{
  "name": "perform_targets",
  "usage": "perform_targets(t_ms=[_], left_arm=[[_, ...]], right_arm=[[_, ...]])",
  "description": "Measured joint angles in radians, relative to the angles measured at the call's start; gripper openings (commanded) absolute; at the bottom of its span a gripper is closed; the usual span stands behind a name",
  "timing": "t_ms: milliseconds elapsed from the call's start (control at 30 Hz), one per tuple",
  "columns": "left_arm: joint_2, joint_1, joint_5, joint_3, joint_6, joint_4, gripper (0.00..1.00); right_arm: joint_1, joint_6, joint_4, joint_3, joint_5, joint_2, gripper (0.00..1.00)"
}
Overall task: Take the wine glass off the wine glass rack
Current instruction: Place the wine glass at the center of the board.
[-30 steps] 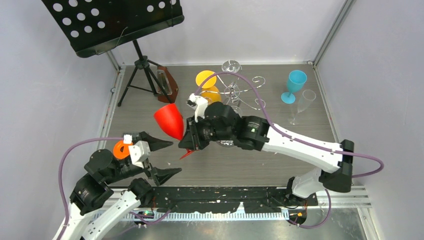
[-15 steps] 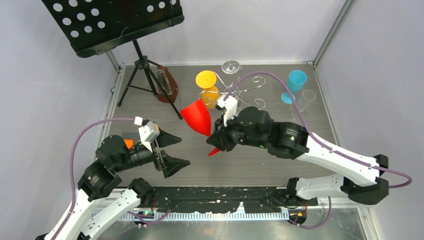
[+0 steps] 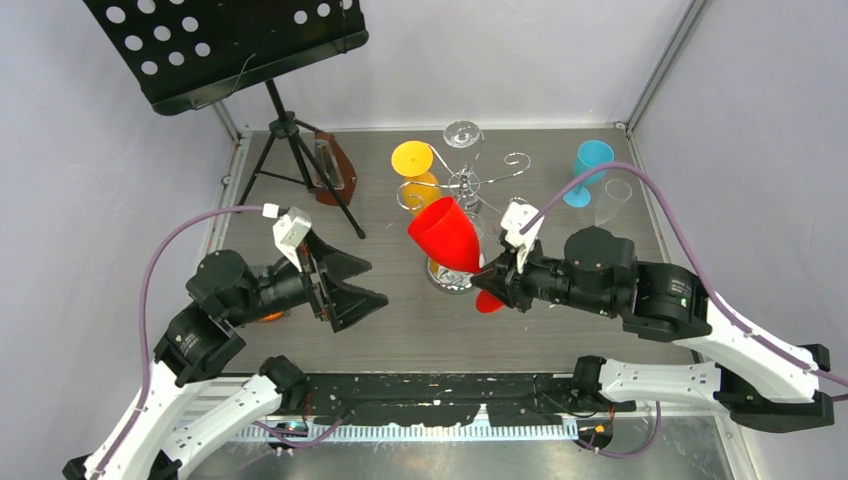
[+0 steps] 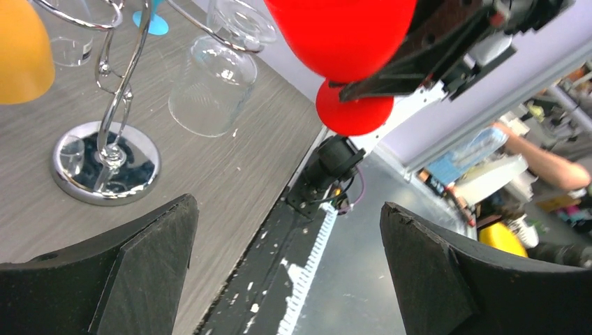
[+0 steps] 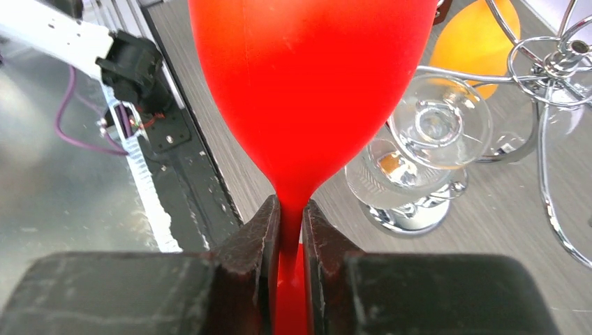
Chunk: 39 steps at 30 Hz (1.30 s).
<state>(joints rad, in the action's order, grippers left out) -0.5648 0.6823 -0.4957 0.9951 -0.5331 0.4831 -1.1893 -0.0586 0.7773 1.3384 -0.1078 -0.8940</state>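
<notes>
Wine glass (image 3: 445, 232), the red one, is hanging free of the rack and being held in the air, so the main part of the job is looking done. At the left, the left gripper (image 3: 378, 284) is hovering over the table (image 3: 300, 215) with its jaws spread wide and nothing between them, pointing toward the middle. Its own camera is looking out between its two black fingers (image 4: 139, 272) at the rack's round shiny base and the red glass above it. In the middle, the rack (image 3: 470, 182) is standing upright on the table, with a yellow glass (image 3: 412, 160) and clear glasses (image 3: 462, 133) hanging from its curled arms. Just in front of it the red glass is tilting, bowl toward the far left and foot toward the near right. The wrist views are showing it apart from the wire arms. To the right, the right gripper (image 3: 492, 280) is pinching the thin stem just below the bowl, its jaws nearly together around it. Farther right, a blue glass (image 3: 590, 165) is standing on the table. What is remaining, by my judgement, is carrying the red glass away from the rack and setting it down safely, or passing it to the waiting left gripper.
</notes>
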Motion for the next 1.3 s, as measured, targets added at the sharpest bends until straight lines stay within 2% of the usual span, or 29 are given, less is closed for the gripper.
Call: perform_targets(t_ms=[333, 633, 1067, 1300], left_arm=[[-0.067, -0.072, 0.05, 0.169, -0.196, 0.039, 1.0], [-0.095, -0.236, -0.048, 0.171, -0.319, 0.097, 1.0], [-0.103, -0.332, -0.197, 0.097, -0.343, 0.121, 1.0], [-0.103, -0.352, -0.235, 0.095, -0.303, 0.158, 0.88]], right_arm=[[-0.008, 0.29, 0.073, -0.034, 0.024, 0.035, 0.06], [-0.042, 0.518, 0.043, -0.056, 0.024, 0.041, 0.06], [-0.077, 0.673, -0.013, 0.008, 0.019, -0.104, 0.06], [-0.106, 0.702, -0.038, 0.068, 0.002, -0.18, 0.06]])
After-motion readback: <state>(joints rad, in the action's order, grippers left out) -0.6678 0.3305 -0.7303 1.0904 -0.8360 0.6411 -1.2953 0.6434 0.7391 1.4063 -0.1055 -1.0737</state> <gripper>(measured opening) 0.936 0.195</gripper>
